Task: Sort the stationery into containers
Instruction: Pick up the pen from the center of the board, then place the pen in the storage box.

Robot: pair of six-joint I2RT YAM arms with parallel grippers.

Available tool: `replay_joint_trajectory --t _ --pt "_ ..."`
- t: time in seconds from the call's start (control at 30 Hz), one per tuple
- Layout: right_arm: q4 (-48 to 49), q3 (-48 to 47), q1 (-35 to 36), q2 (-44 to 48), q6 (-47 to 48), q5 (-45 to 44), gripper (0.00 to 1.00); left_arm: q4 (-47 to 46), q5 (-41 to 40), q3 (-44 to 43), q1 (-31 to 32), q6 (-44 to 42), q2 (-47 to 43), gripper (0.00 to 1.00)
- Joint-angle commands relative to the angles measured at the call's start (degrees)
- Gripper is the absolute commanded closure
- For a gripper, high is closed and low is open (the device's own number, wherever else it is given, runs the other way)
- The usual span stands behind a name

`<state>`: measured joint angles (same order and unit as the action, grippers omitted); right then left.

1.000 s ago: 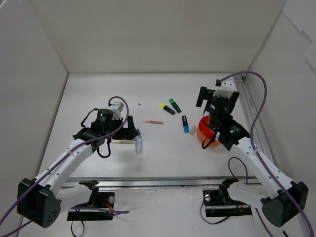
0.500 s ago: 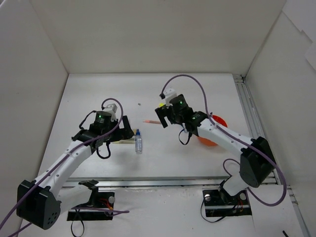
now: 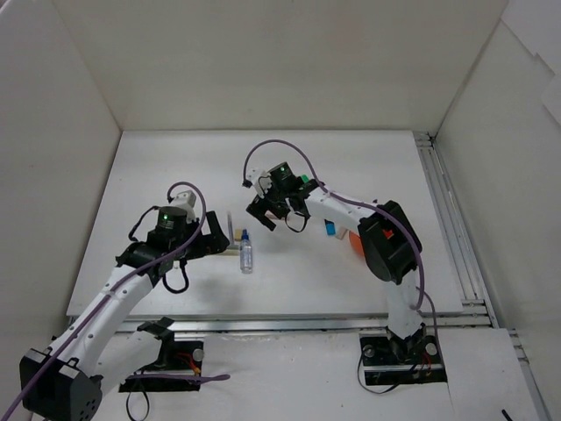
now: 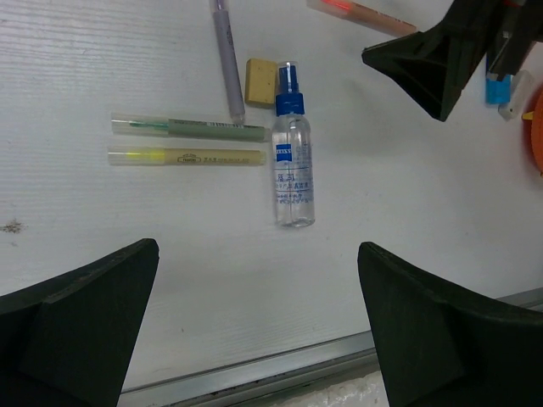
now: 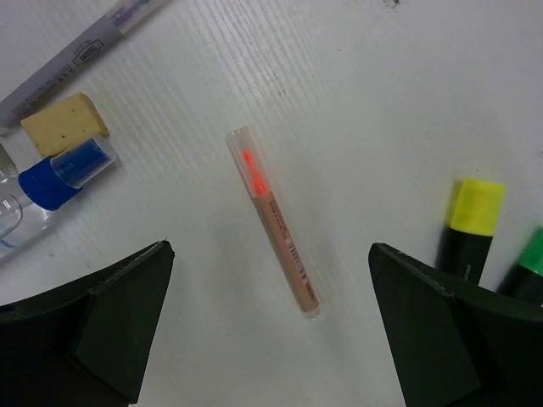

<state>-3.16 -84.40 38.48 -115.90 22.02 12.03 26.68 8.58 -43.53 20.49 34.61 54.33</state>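
Note:
My right gripper (image 3: 261, 213) is open and hovers over a thin red pen (image 5: 273, 220), which lies between its fingers in the right wrist view. Yellow-capped (image 5: 471, 222) and green-capped (image 5: 526, 270) highlighters lie to its right. My left gripper (image 3: 219, 239) is open and empty, just near of a clear blue-capped spray tube (image 4: 293, 170), a green pen (image 4: 191, 127), a yellow pen (image 4: 187, 157), a grey pen (image 4: 227, 59) and a pale eraser (image 4: 260, 82). The orange-red pot (image 3: 355, 239) is mostly hidden behind the right arm. A blue-capped highlighter (image 3: 330, 228) lies beside it.
White walls close in the table on the left, back and right. A metal rail (image 4: 280, 373) runs along the near edge, just below my left gripper. The right arm stretches across the middle of the table.
My right arm has swung from over the pot at the right to the left, and now stands over the red pen. My left gripper has drawn back slightly toward the near edge.

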Motion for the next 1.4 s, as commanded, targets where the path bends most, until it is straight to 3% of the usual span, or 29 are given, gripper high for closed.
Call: replay_joint_trajectory --t 0.0,0.37,0.47,0.5,0.57,0.6,0.7,0.83,0.9,0.97,1.0,1.1,1.2,1.23,1.37 --pt "-2.02 -7.60 -0.51 -2.92 3.73 6.95 0.02 -0.75 -0.93 -0.68 -0.54 -0.95 -1.15 0.00" --pt "-11.60 -19.91 -0.60 -14.61 0.83 4.84 0.12 -1.80 0.12 0.29 -3.18 -2.00 0.43 0.00" --pt "-13.45 -21.50 -0.69 -16.20 0.22 4.93 0.28 -2.68 1.09 0.37 -3.70 -2.35 0.96 0.00" --pt "-13.63 -21.51 -0.86 -16.29 0.04 5.19 0.44 -2.68 1.18 0.29 -3.70 -2.35 0.87 0.00" --pt "-13.63 -20.63 -0.86 -15.86 0.04 6.16 0.63 -2.68 1.09 0.20 -4.23 -2.44 0.96 0.00" --pt "-13.54 -20.28 -0.77 -15.59 -0.05 6.51 0.76 -2.33 1.18 0.20 -4.23 -2.44 1.04 0.00" --pt "-13.45 -18.09 -0.77 -12.87 0.04 8.09 0.97 -2.07 1.09 0.11 -4.76 -2.62 1.13 0.00" --pt "-11.79 -14.31 -0.78 -6.03 -0.92 11.95 1.00 -2.15 1.44 0.37 -4.76 -2.36 0.96 0.00" --pt "-5.77 -8.88 -0.08 0.30 -1.89 11.09 1.00 -2.50 2.05 0.55 -4.76 -2.27 0.78 0.00" --pt "1.45 1.36 0.63 9.08 -4.87 5.74 1.00 -2.77 2.23 1.07 -4.76 -2.09 0.26 0.00" --pt "10.71 5.17 0.81 12.59 -6.71 3.98 1.00 -3.21 2.58 1.77 -4.76 -1.92 -0.01 0.00" --pt "26.12 20.64 0.46 25.86 -14.43 -5.92 1.00 -4.35 3.80 3.00 -5.29 -1.65 -1.15 0.00" --pt "32.14 31.29 -0.24 36.51 -16.92 -11.76 1.00 -5.05 4.60 3.36 -5.29 -2.00 -1.15 0.00" --pt "33.21 33.49 -0.42 40.71 -17.79 -18.03 1.00 -5.14 4.87 3.45 -5.29 -2.18 -1.06 0.00" --pt "40.76 44.66 -3.31 48.30 -19.38 -27.48 1.00 -5.85 5.22 3.36 -5.29 -2.18 -0.45 0.00"
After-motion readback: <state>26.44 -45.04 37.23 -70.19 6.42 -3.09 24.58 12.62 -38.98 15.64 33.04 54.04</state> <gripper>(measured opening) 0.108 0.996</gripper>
